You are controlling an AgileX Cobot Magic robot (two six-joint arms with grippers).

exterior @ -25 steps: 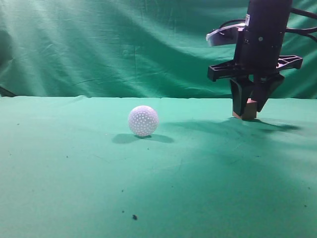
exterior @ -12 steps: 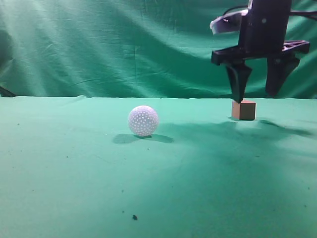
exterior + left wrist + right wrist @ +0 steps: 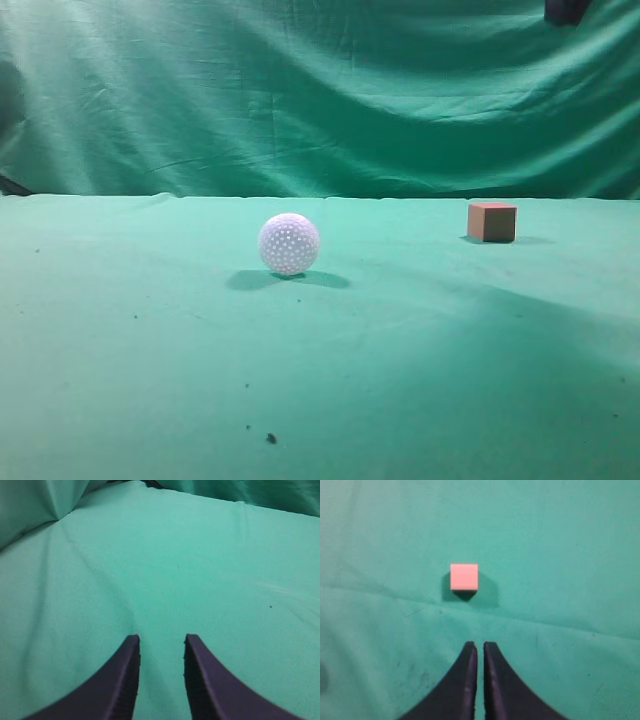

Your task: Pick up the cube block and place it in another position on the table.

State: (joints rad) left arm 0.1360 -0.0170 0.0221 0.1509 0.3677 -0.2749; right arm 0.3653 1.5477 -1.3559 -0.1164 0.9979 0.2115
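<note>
Resting flat, the cube block [image 3: 492,222] sits upright on the table [image 3: 150,350].

No readable text anywhere right now.

The cube block [image 3: 492,221] shows plain faces with no lettering, and from the right wrist view its top is a bare pink square. The white dimpled ball [image 3: 289,243] carries only its dimples, no brand or number to make out. The green cloth surface [image 3: 150,350] has dark specks, none forming characters, and the backdrop is unmarked. Both dark claws show no label in their wrist views.
</note>
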